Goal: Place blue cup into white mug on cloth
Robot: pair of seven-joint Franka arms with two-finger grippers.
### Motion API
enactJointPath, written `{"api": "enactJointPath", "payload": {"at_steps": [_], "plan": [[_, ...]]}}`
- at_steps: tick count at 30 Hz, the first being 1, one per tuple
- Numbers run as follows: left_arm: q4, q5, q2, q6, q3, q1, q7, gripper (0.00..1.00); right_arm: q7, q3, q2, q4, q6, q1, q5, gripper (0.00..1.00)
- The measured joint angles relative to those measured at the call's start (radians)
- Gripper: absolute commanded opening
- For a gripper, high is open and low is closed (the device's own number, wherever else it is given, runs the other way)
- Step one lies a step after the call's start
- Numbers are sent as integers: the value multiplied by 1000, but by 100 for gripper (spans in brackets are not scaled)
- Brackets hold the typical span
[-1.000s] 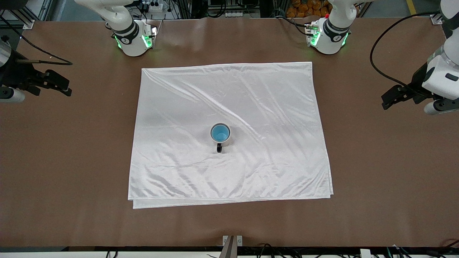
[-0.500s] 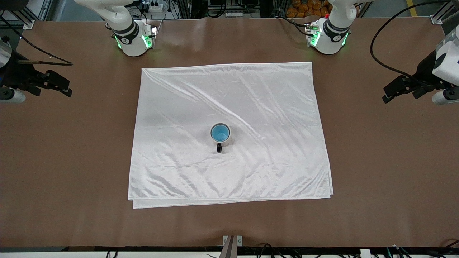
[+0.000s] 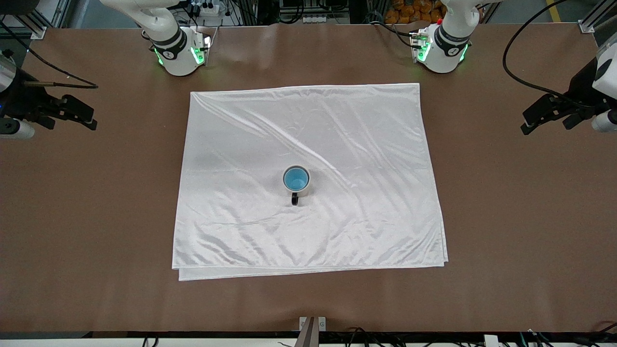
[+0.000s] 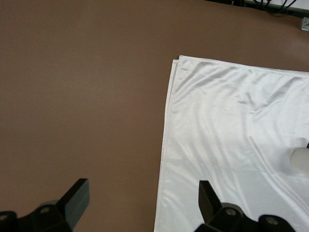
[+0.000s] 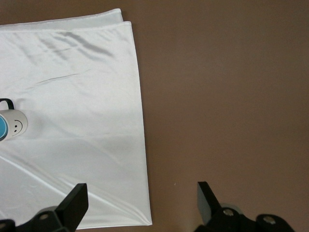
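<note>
Resting upright near the middle of the shiny, wrinkled white cloth [image 3: 308, 178]: cream mug [image 3: 296, 182] with black loop handle, tapered blue cup [image 3: 295, 179] nested inside. Waiting over bare brown table [image 3: 96, 202] at each end, well apart from the cloth: left gripper [image 3: 549, 113] and right gripper [image 3: 62, 112]. Left wrist view: dark fingers [image 4: 77, 198] spread wide, mug cut off at the edge. Right wrist view: fingers [image 5: 75, 203] spread, empty; mug's smiley face visible, cup mostly cropped
</note>
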Motion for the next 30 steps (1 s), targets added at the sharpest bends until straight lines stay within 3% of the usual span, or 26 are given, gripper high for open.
{"api": "enactJointPath", "payload": {"at_steps": [30], "plan": [[0, 5, 6, 0, 14, 0, 5, 100, 0, 0, 9, 0, 2, 0, 0, 100]]}}
